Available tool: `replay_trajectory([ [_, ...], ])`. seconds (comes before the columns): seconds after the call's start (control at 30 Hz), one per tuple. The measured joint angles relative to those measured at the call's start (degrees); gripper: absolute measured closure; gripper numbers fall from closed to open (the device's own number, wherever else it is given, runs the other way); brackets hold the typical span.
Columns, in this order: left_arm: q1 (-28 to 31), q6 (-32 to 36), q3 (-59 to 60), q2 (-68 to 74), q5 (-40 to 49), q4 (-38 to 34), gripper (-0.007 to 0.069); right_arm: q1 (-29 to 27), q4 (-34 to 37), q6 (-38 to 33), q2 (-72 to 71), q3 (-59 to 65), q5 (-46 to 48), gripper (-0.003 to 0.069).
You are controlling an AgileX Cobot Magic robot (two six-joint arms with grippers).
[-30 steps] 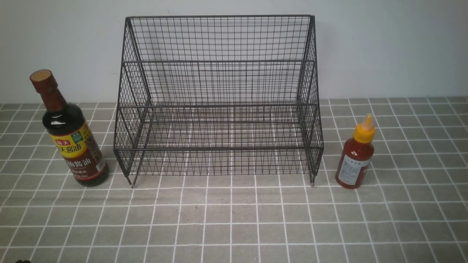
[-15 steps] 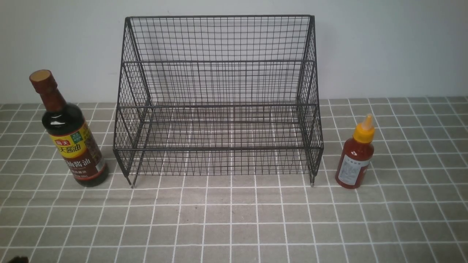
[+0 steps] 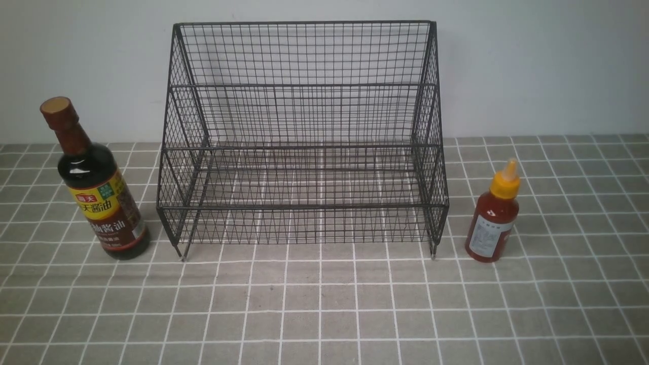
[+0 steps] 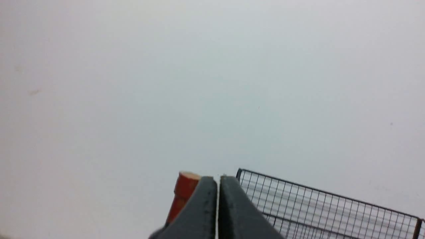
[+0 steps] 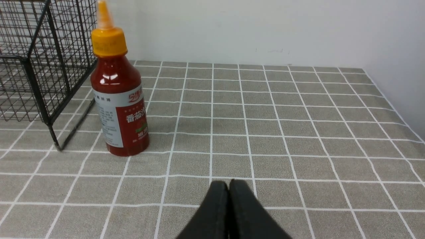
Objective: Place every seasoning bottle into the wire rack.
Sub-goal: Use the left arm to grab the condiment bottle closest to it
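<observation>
The left gripper and right gripper each have jaws pressed together on nothing, the right one low over the checked tablecloth near the tomato sauce bottle, which stands upright just right of the wire rack, the soy sauce bottle upright just left of it.

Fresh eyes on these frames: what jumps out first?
The big black wire rack dominates the middle of the tiled table, and nothing is in it. A tall dark soy sauce bottle stands upright on its left and a smaller red sauce bottle on its right, both outside it.
</observation>
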Motion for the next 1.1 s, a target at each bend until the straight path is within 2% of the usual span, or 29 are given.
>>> replay_trajectory([
  [0.17,0.0,-0.4,-5.3,12.8,-0.1,5.0,0.0619,0.0,0.0,-0.3,0.0,0.0,0.0,0.0672],
  [0.3,0.0,-0.3,-10.4,22.0,0.0,5.2,0.0566,0.0,0.0,-0.3,0.0,0.0,0.0,0.0672],
  [0.43,0.0,0.4,-14.2,29.7,0.1,5.3,0.0482,0.0,0.0,-0.3,0.0,0.0,0.0,0.0672],
  [0.53,0.0,1.1,-19.7,39.3,-0.3,5.2,0.0310,0.0,0.0,-0.3,0.0,0.0,0.0,0.0672],
  [0.57,0.0,1.1,-20.3,40.3,-0.4,5.2,0.0300,0.0,0.0,-0.3,0.0,0.0,0.0,0.0672],
  [0.63,0.0,1.2,-23.2,45.7,-1.6,4.6,0.0193,0.0,0.0,-0.3,0.0,0.0,0.0,0.0672],
  [0.77,0.0,1.6,-28.0,55.4,-6.2,2.5,0.0067,0.0,0.0,-0.3,0.0,0.0,0.0,0.0672],
  [0.93,0.0,5.9,-31.8,64.4,-11.0,1.1,0.0032,0.0,0.0,-0.3,0.0,0.0,0.0,0.0672],
  [1.1,0.0,9.1,-35.3,73.3,-14.3,-4.8,0.0033,0.0,0.0,-0.3,0.0,0.0,0.0,0.0672],
])
